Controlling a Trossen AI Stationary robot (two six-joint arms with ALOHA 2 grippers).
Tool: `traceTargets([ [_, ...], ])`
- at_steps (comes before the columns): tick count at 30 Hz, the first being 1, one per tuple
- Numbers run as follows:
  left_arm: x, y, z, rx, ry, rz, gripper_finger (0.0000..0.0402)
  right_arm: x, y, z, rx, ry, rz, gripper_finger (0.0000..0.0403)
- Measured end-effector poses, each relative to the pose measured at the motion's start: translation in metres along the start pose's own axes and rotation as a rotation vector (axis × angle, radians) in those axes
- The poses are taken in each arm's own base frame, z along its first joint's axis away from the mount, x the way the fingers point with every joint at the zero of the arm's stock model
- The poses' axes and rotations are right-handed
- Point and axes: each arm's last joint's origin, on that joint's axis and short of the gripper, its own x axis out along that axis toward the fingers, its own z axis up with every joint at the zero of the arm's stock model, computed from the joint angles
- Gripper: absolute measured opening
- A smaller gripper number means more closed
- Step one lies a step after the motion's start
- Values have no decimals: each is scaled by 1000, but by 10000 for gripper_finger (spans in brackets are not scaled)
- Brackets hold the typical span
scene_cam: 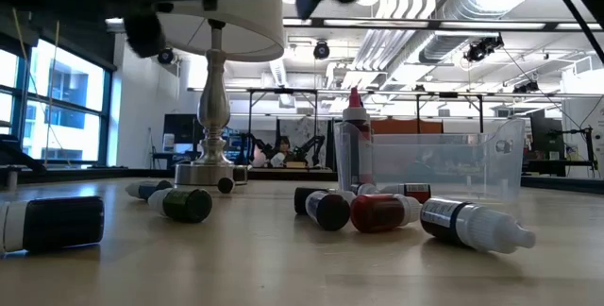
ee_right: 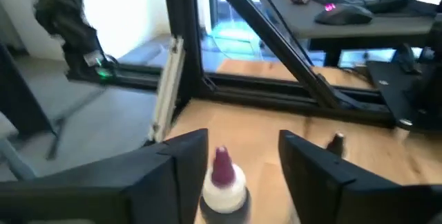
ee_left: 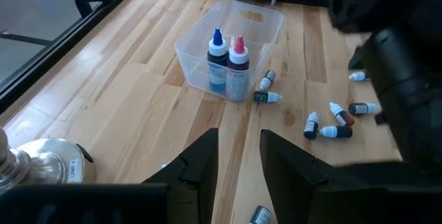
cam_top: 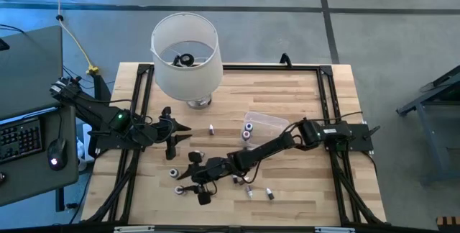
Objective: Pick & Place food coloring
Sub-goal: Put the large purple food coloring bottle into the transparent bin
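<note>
Several small food coloring bottles lie on their sides on the wooden table [cam_top: 302, 183], among them a red one [scene_cam: 382, 212] and a dark one with a white cap [scene_cam: 472, 226]. My right gripper [ee_right: 242, 141] reaches low toward the table's near left and is open around an upright bottle with a magenta tip [ee_right: 222, 181]. My left gripper [ee_left: 239, 148] hangs open above the table's left part with nothing between its fingers. In the clear tub [ee_left: 262, 23] stand two bottles, one blue-capped [ee_left: 217, 58] and one pink-capped [ee_left: 238, 65]. My right gripper has the magenta-tipped bottle between its open fingers, which come at it nearly level. A gap shows between the bottle's white collar [ee_right: 231, 189] and one finger [ee_right: 304, 162]. Whether the other finger touches the bottle I cannot tell.
A big white lampshade [cam_top: 185, 49] on a metal base [scene_cam: 209, 169] stands at the far left. Black frame rails [cam_top: 327, 96] run along the table's edges. A desk with a keyboard [cam_top: 18, 136] and a mouse is beyond the left edge. Free wood lies toward the near right.
</note>
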Motion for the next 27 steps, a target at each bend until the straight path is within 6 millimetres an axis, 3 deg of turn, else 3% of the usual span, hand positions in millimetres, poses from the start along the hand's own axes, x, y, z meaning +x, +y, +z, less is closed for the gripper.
traceTargets([
  [4,0,0,0,0,0,-1,106,6,-1,-14,38,-39,-7,199],
  [8,0,0,0,0,0,0,106,9,-1,-22,77,-99,14,202],
  [14,0,0,0,0,-1,2,106,14,-3,-39,96,-121,27,187],
  [24,0,0,0,-2,0,1,106,13,-6,-37,52,-124,36,150],
  [27,0,-3,0,-16,32,-89,106,14,-6,-41,93,-86,35,136],
])
